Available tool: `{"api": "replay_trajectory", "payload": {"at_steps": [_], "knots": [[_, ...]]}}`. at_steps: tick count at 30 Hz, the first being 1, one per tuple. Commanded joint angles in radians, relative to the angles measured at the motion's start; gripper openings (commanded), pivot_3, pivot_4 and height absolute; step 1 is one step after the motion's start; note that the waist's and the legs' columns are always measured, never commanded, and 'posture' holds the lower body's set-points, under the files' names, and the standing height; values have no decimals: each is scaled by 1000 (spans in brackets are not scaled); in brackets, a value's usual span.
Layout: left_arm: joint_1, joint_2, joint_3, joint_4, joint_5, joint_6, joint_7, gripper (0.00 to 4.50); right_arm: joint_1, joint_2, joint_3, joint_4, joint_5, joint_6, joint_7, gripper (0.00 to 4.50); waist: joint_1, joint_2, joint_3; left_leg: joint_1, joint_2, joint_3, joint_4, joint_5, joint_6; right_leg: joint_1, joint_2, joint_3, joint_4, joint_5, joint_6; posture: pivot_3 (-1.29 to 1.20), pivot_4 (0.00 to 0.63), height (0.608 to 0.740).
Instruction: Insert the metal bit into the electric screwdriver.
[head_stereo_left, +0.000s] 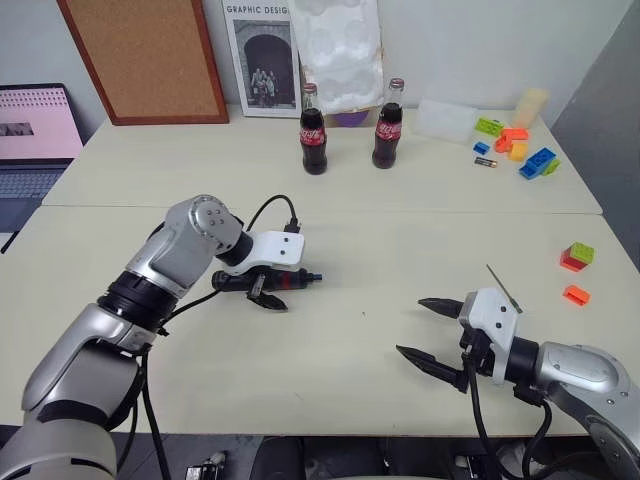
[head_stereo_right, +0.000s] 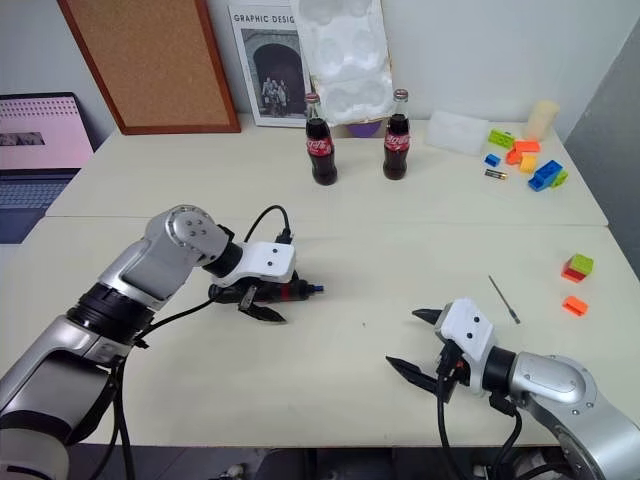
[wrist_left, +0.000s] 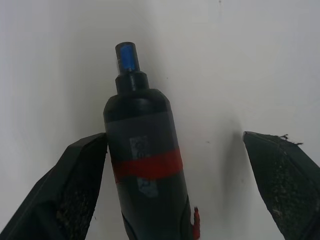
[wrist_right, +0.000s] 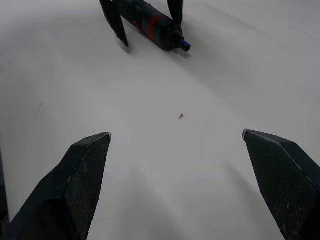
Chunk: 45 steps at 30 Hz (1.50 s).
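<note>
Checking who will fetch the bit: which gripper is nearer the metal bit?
Right. The right gripper is open just beside the metal bit; the left gripper is across the table, straddling the electric screwdriver.

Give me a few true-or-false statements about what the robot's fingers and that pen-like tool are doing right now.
1. The left gripper has its fingers spread either side of the electric screwdriver. True.
2. The screwdriver is lifted off the table. False: it lies flat on it.
3. The right gripper is holding the metal bit. False: its fingers are open and empty; the bit lies on the table beyond it.
4. Two cola bottles stand upright at the back. True.
5. The bit is already in the screwdriver. False: they lie far apart.
</note>
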<state>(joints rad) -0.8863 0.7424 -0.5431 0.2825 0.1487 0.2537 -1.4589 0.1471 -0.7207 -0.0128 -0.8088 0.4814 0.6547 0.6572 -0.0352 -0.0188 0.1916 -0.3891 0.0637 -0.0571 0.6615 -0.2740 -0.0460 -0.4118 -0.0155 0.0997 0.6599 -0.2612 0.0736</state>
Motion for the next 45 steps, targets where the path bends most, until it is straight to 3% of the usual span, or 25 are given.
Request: {"api": "replay_trajectory", "payload": {"at_steps": [1,13,27,31,37,42,45], "knots": [[-57,-42,4,67,38,-5,17,4500,6,13,9,-51,-5,-21,-20,4436,2,0,0,0,0,0,0,0,0,0,0,0,0,0,0,0,150,740],[-96,-132,1,168,92,-18,24,4500,-11,12,25,-58,-1,-8,-34,4436,3,0,0,0,0,-1,0,0,0,0,0,0,1,1,-1,0,150,740],[-27,-118,-17,138,133,-64,18,1756,-55,0,11,-92,31,45,-44,4500,3,0,-1,7,0,0,1,0,0,5,0,0,3,0,1,0,150,740],[-17,-110,-8,124,133,-82,22,1686,-66,-13,4,-98,39,54,-38,4500,3,0,-2,7,0,0,1,0,0,5,0,0,4,0,1,0,150,740],[-45,-153,109,91,41,-49,89,1685,-88,-48,-48,-104,88,75,-17,4500,4,0,-2,7,0,0,1,0,0,5,0,0,4,0,1,0,150,740],[-59,-327,343,-48,-193,172,242,1680,-107,-49,-178,-114,236,113,-20,4500,12,-1,-2,4,0,-1,1,0,0,5,-1,-1,2,1,0,0,150,740],[-48,-365,384,-93,-232,225,287,1678,-110,-58,-209,-114,276,123,-28,4500,12,-1,-1,0,-1,-3,2,0,0,4,-2,-4,0,3,-2,0,150,740]]}}
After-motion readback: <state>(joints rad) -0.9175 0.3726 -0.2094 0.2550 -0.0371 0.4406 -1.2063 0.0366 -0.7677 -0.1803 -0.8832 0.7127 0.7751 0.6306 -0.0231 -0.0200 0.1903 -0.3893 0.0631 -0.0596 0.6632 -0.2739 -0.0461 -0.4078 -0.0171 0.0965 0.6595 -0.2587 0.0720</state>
